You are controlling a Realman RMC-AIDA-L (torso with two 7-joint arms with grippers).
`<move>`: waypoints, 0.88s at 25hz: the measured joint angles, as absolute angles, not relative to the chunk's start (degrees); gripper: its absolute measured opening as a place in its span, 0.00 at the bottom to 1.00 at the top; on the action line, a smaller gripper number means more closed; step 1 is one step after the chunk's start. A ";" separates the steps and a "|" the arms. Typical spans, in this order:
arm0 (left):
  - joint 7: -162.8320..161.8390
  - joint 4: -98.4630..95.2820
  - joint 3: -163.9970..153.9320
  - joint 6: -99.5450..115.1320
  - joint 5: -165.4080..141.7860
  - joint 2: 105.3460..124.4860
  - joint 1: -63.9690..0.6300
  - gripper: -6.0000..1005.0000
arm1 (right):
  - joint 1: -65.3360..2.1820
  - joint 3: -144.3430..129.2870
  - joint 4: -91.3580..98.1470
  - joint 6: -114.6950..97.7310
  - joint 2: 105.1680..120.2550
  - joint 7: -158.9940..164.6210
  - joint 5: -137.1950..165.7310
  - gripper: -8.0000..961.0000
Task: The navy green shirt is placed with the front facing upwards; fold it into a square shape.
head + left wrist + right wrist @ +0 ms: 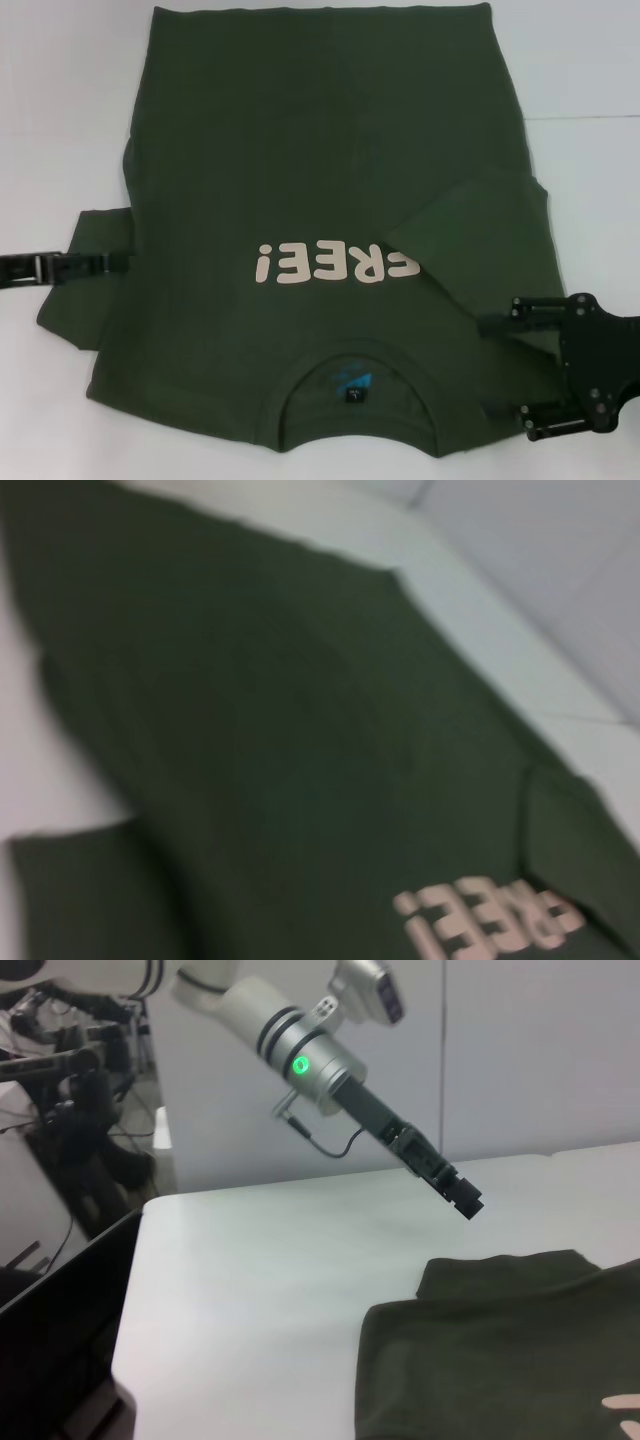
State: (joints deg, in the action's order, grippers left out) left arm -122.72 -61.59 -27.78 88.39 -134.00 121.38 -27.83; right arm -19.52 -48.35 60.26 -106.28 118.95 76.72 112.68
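The navy green shirt lies front up on the white table, with its collar toward me and the cream "FREE!" lettering upside down. Its right sleeve is folded in over the chest and covers part of the lettering. The left sleeve lies spread out. My left gripper is open at the left sleeve's edge; the right wrist view shows the left gripper hovering above the table, holding nothing. My right gripper is open and empty over the shirt's right shoulder. The shirt fills the left wrist view.
The white table shows bare on the left and at the far right. In the right wrist view the table's edge drops off, with dark equipment and a wall beyond it.
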 joint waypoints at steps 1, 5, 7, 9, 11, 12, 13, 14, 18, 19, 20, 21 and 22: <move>-125.26 -62.99 -27.92 88.54 -135.18 121.41 -27.92 0.87 | -19.83 -48.36 60.27 -106.63 118.76 76.77 113.23 0.88; -135.83 -67.34 -29.45 88.83 -139.66 121.20 -28.35 0.87 | -20.60 -48.30 60.29 -107.97 118.21 77.13 115.05 0.88; -140.36 -68.39 -30.53 88.64 -141.62 121.19 -28.67 0.86 | -20.61 -47.99 60.29 -108.16 118.14 77.17 115.15 0.88; -144.98 -68.82 -31.81 88.19 -143.94 121.18 -29.44 0.86 | -20.60 -47.58 60.21 -107.95 118.11 77.15 115.16 0.88; -147.64 -68.62 -32.85 87.91 -145.89 121.17 -30.52 0.86 | -20.64 -47.35 60.02 -107.68 118.11 77.02 115.16 0.88; -148.68 -68.45 -33.34 87.67 -146.79 121.17 -31.09 0.86 | -20.69 -47.31 60.00 -107.62 118.17 76.96 115.16 0.88; -149.42 -68.30 -33.83 87.29 -147.69 121.15 -31.49 0.85 | -20.73 -47.29 60.00 -107.57 118.24 76.92 115.16 0.88; -150.72 -68.11 -34.70 86.66 -149.17 121.10 -32.03 0.85 | -20.77 -47.29 60.06 -107.49 118.36 76.90 115.16 0.88; -155.89 -67.99 -38.44 85.13 -155.85 120.66 -33.86 0.84 | -21.17 -47.28 59.99 -107.14 118.64 76.91 115.16 0.88; -156.82 -67.99 -39.25 85.15 -157.34 120.60 -34.29 0.84 | -21.29 -47.28 59.89 -107.03 118.69 76.94 115.15 0.88; -157.67 -68.03 -39.94 85.23 -158.62 120.61 -34.66 0.84 | -21.36 -47.28 59.85 -106.97 118.75 76.94 115.15 0.88; -158.52 -68.13 -40.70 85.26 -160.03 120.68 -34.92 0.82 | -21.42 -47.28 59.81 -106.90 118.80 76.94 115.16 0.88; -159.34 -68.19 -41.37 85.26 -161.26 120.75 -35.09 0.81 | -21.46 -47.28 59.78 -106.86 118.90 76.93 115.15 0.88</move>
State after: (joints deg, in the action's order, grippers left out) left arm -159.34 -68.19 -41.37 85.26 -161.26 120.75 -35.09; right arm -21.46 -47.28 59.78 -106.86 118.90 76.93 115.15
